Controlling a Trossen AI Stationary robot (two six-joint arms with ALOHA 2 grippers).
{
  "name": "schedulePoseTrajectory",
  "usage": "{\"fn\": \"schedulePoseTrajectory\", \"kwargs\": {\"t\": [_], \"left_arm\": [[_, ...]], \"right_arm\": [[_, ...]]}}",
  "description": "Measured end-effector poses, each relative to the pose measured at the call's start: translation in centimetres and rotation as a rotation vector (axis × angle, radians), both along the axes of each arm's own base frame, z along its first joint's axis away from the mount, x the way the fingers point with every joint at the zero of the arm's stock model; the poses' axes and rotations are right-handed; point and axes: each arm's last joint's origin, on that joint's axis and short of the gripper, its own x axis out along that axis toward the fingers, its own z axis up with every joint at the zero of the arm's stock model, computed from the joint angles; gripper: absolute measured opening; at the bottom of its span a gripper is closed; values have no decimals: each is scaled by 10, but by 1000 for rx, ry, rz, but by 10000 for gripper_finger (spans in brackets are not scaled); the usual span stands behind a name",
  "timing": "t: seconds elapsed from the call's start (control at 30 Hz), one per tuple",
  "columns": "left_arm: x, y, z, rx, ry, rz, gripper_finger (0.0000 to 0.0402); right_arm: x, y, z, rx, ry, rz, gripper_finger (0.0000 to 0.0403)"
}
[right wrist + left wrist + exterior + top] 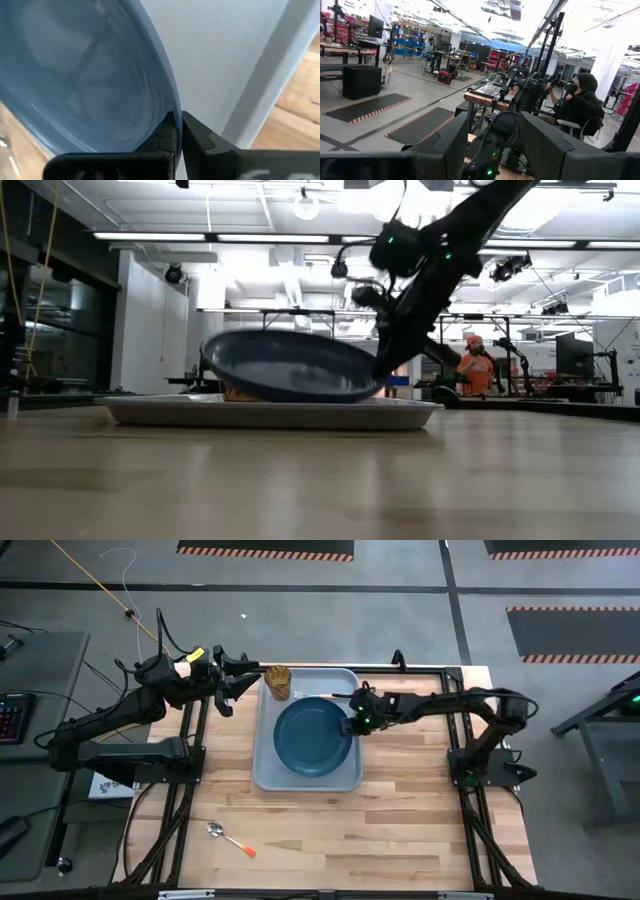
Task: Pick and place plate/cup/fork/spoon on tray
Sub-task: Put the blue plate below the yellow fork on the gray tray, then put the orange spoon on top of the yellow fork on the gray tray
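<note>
The dark blue plate [312,736] is over the light grey-blue tray [262,755], tilted in the low view [285,365]. My right gripper [354,723] is shut on the plate's right rim. The amber cup [279,682] stands in the tray's far left corner. My left gripper [243,681] is open, just left of the cup and apart from it, its fingers [447,145] partly spread. The spoon [229,838], with a silver bowl and a red handle, lies on the table near the front left. The fork shows in part on the tray, between the cup and the plate. My right gripper pinches the plate's raised rim [169,102] on the side toward the table's right, one finger on the inner face and one on the outer. The fingers come slanting down from the right. The plate is tilted, and I cannot tell whether its underside touches the tray.
Bare wood lies in front of the tray and to its right [400,820]. The arms' black frames [470,770] stand at both table sides. People [476,370] are in the room beyond the table.
</note>
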Motion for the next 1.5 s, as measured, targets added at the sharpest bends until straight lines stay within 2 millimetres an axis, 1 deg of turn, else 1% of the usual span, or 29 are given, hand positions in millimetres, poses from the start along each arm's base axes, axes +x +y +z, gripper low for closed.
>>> {"fn": "schedulePoseTrajectory", "kwargs": {"t": [0.1,0.23,0.43,0.73,0.9,1.2,1.37,1.5], "left_arm": [[0,0,0,0,0,0,167],[0,0,0,1,-2,0,167],[0,0,1,1,-7,7,167],[0,0,1,1,-7,10,168],[0,0,1,1,-7,9,168],[0,0,1,1,-7,9,168],[0,0,1,1,-7,9,168],[0,0,1,1,-7,8,168]], "right_arm": [[3,-7,-10,22,40,16,0],[4,-12,-15,46,41,26,0],[4,-14,-15,45,40,16,2],[3,-15,-16,43,48,-36,28],[4,-16,-15,31,34,-25,55],[3,-19,-15,40,24,-7,122],[-3,-26,-12,55,32,1,149],[-10,-32,-4,39,29,31,158]]}}
